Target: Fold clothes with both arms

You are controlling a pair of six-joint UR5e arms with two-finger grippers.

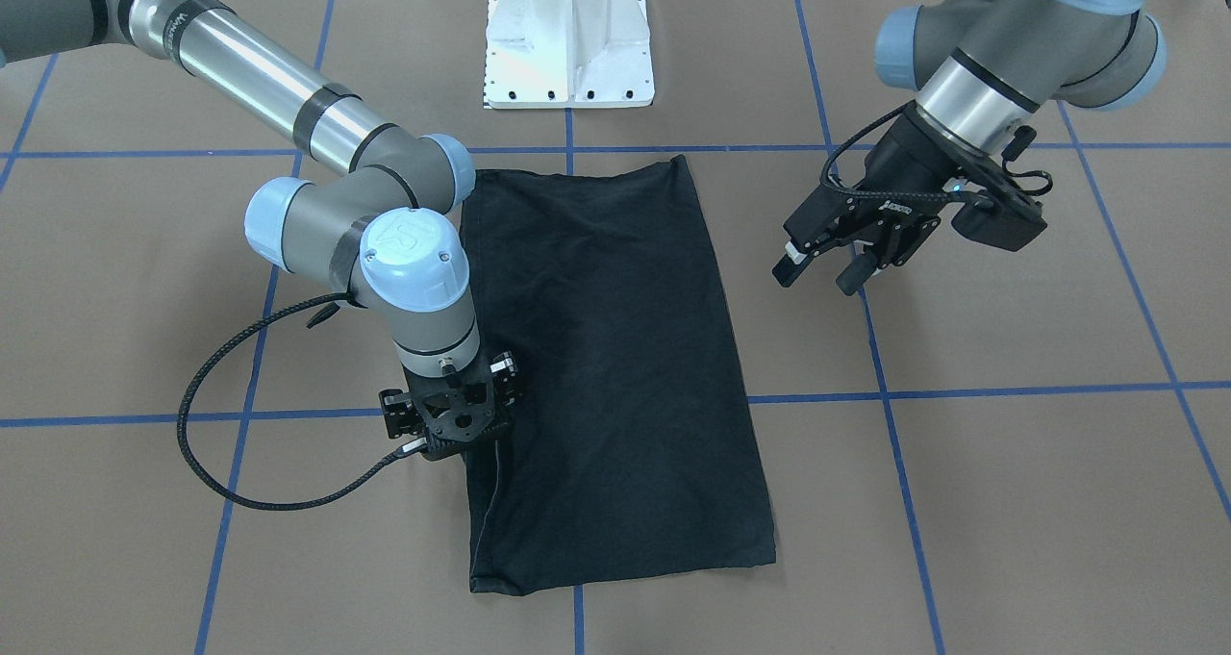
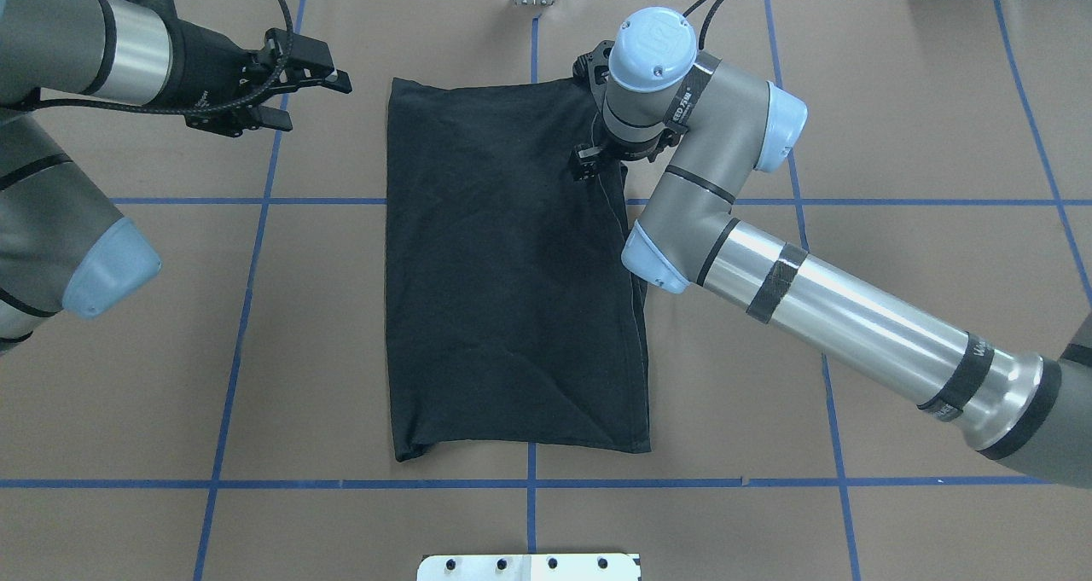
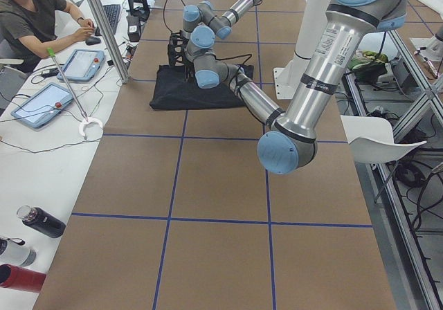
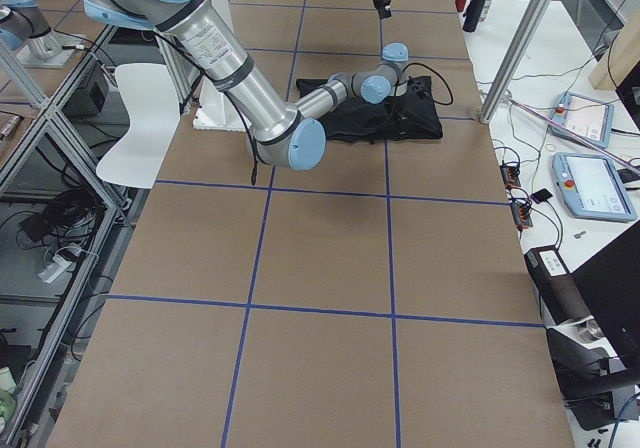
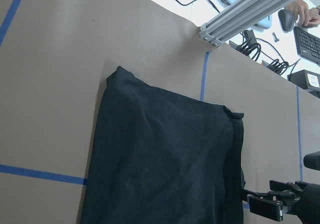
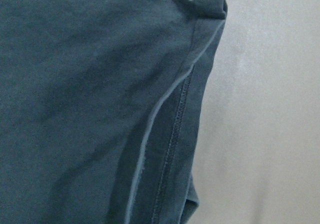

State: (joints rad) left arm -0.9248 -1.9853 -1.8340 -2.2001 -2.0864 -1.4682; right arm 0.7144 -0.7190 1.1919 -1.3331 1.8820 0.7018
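Observation:
The black T-shirt (image 1: 606,347) lies flat on the table, folded into a long rectangle with its plain side up; no logo shows. It also shows in the overhead view (image 2: 503,265) and in the left wrist view (image 5: 165,159). My right gripper (image 1: 448,397) points straight down at the shirt's long edge near one end, with its fingers spread and low over the cloth (image 2: 597,150). The right wrist view shows only the hemmed edge of the shirt (image 6: 170,114) from close up. My left gripper (image 1: 817,275) is open and empty and hangs above bare table beside the shirt (image 2: 309,101).
The white pedestal base (image 1: 569,39) stands at the robot's side of the table. Blue tape lines (image 2: 529,484) cross the brown tabletop. An operator (image 3: 28,19) sits at a side desk with tablets, and bottles (image 3: 38,221) lie there.

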